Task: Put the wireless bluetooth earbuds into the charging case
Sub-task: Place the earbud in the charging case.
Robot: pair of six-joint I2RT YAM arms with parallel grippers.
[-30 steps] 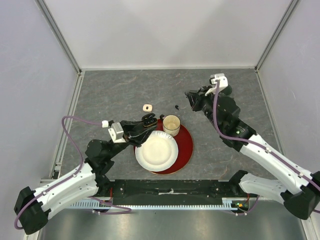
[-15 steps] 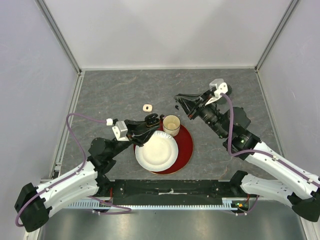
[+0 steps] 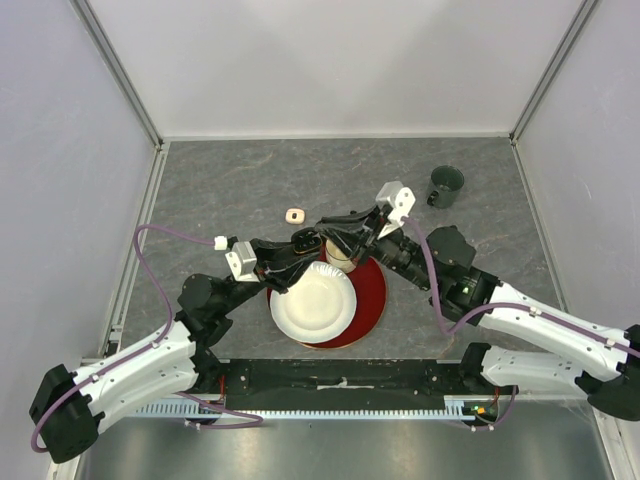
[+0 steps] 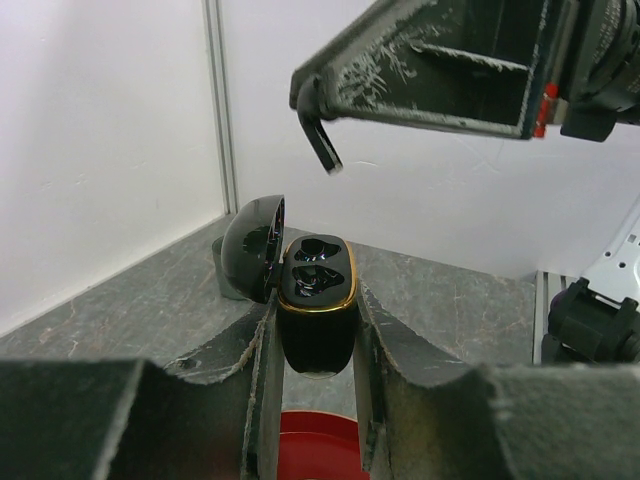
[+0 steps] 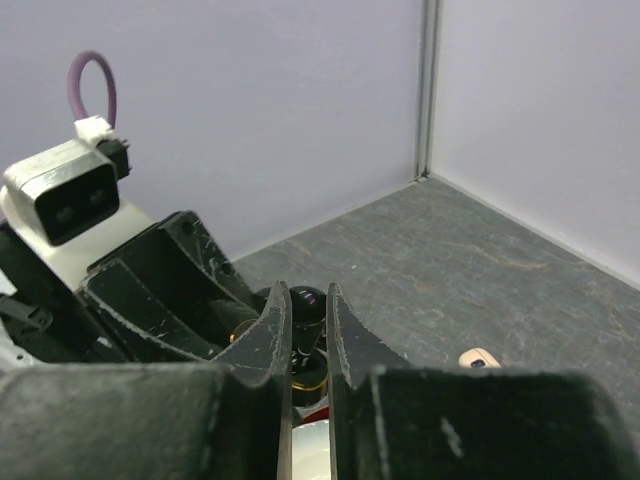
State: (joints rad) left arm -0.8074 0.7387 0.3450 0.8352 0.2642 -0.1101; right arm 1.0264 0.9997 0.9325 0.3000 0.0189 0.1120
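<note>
- Grey stone-look counter [image 3: 220, 180], pale walls all round, and the action hangs over its middle.
- Right end effector [image 4: 306, 95] is pinched tight on a black earbud [image 4: 322, 138]. The slim end pokes down out of the fingertips, just above the case and not touching it.
- Left end effector [image 4: 316, 352] is squeezed narrow round the lower body of the black charging case [image 4: 318, 292]. It stands upright with its lid [image 4: 255, 245] flipped open to one side and the gold-rimmed wells facing up.
- Handling call on the earbud: tiny, feather-light, hard and glossy. There's so little to pinch that it could swivel or squirt out, so keep the hold on the fat end and leave the slim end free to lead into a well.
- Handling call on the case: rigid, smooth and rounded, so likely slippery. A hold on the flanks below the rim looks right, since it keeps the wells clear. The hinged lid is the weak spot; don't knock it.
- Outward: a white paper plate [image 3: 312, 302] rests on a red plate [image 3: 372, 285] just below the case, toward the near edge.
- A small cream object [image 3: 294, 215] lies on the counter beyond the case, and a dark mug [image 3: 446, 186] sits near the far right corner.
- The other earbuds I can't pick out.
</note>
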